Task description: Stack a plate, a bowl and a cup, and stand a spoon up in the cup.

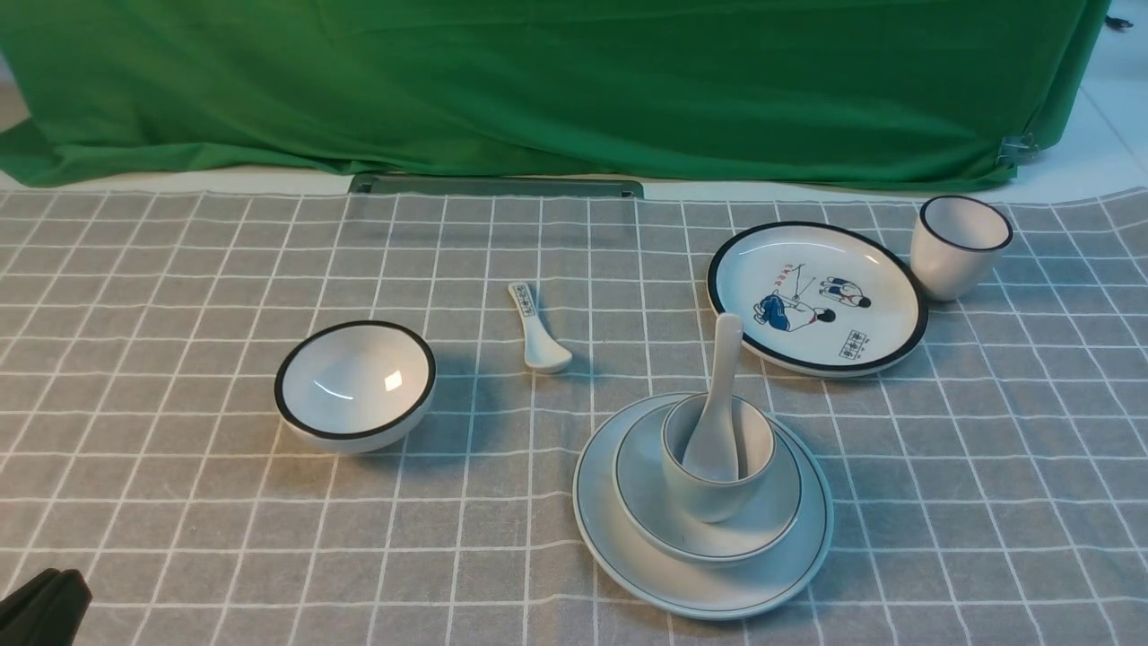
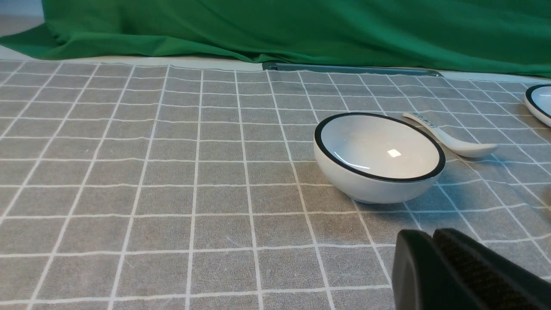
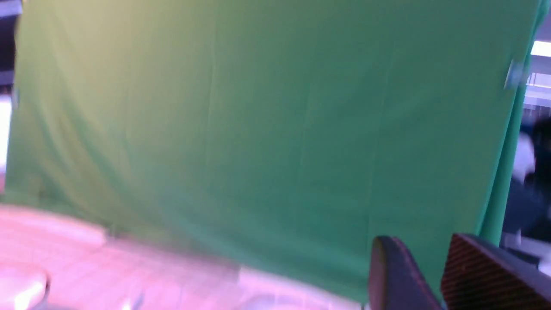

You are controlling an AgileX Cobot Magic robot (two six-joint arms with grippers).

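In the front view, we see the plate (image 1: 619, 547) carrying the bowl (image 1: 646, 502), with the cup (image 1: 708, 498) set inside it and the spoon (image 1: 722, 395) standing in the cup, handle up. Left of the plate on the cloth-covered surface (image 1: 448, 556) lie a small spoon (image 1: 535, 332) and, farther left, a black-rimmed bowl (image 1: 354, 386); a cartoon plate (image 1: 807, 296) and a black-rimmed cup (image 1: 960, 247) sit beyond it to the right. We judge the stack complete. The glossy ware looks stiff, slick and breakable; any correction calls for a light pinch high on the spoon's handle.

The left wrist view shows us the left hand (image 2: 430, 234) pressed together, pinching nothing.

In the blurred right wrist view, we see the right hand (image 3: 424, 241) with fingers apart, nothing between them.
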